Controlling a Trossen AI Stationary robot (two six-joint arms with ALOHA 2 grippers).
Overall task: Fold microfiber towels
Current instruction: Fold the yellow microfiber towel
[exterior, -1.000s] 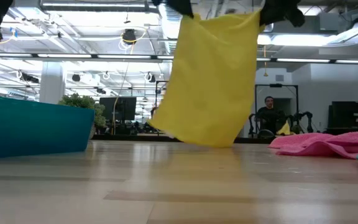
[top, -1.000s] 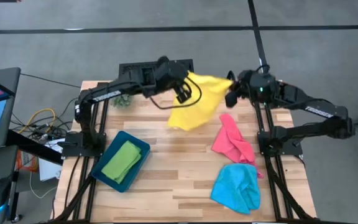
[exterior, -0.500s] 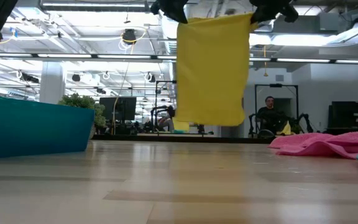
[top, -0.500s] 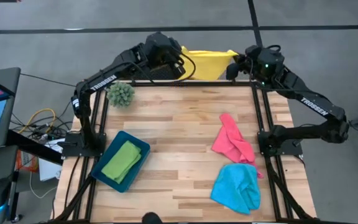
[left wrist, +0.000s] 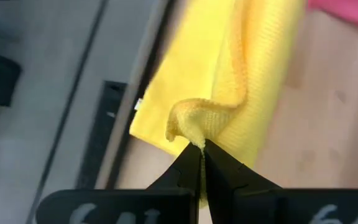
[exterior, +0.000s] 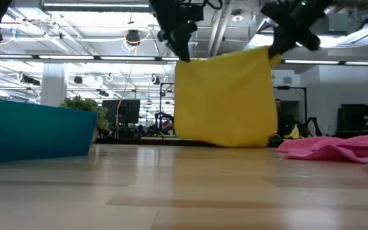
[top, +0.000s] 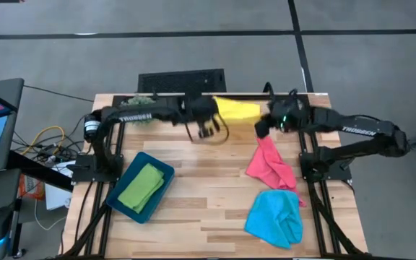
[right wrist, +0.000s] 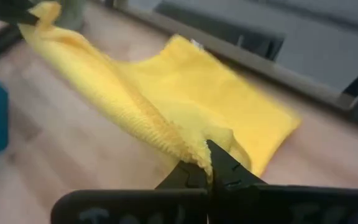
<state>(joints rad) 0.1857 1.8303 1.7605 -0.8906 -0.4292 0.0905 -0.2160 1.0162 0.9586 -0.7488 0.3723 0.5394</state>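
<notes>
The yellow towel (top: 237,110) (exterior: 225,102) hangs spread between my two grippers over the far middle of the table. My left gripper (top: 208,130) (exterior: 183,54) is shut on its upper left corner. My right gripper (top: 261,128) (exterior: 275,54) is shut on its upper right corner. The green towel (top: 143,186) lies folded in the teal tray (top: 166,172). The pink towel (top: 269,165) and the light blue towel (top: 274,217) lie crumpled on the table's right side. My left gripper pinches the yellow towel's upper left corner (left wrist: 188,119) between its two fingertips; the corner bunches up just past them. The towel hangs below, its lower edge (exterior: 222,144) down at the tabletop near the far edge. My right gripper pinches the towel's upper right corner (right wrist: 190,142) between its two fingertips, the cloth puckered there. The top edge (right wrist: 114,93) runs from it toward the left gripper with a slight sag.
A spiky green plant ball (top: 139,101) sits at the far left behind the left arm. A dark box (top: 180,78) stands beyond the far edge. Bare wood (top: 201,188) lies in the table's middle and near part.
Both grippers swung the yellow towel out past the table's far edge, then came back toward the near edge and down. The towel, which hung clear of the table, now hangs lower with its bottom edge down at the tabletop.
</notes>
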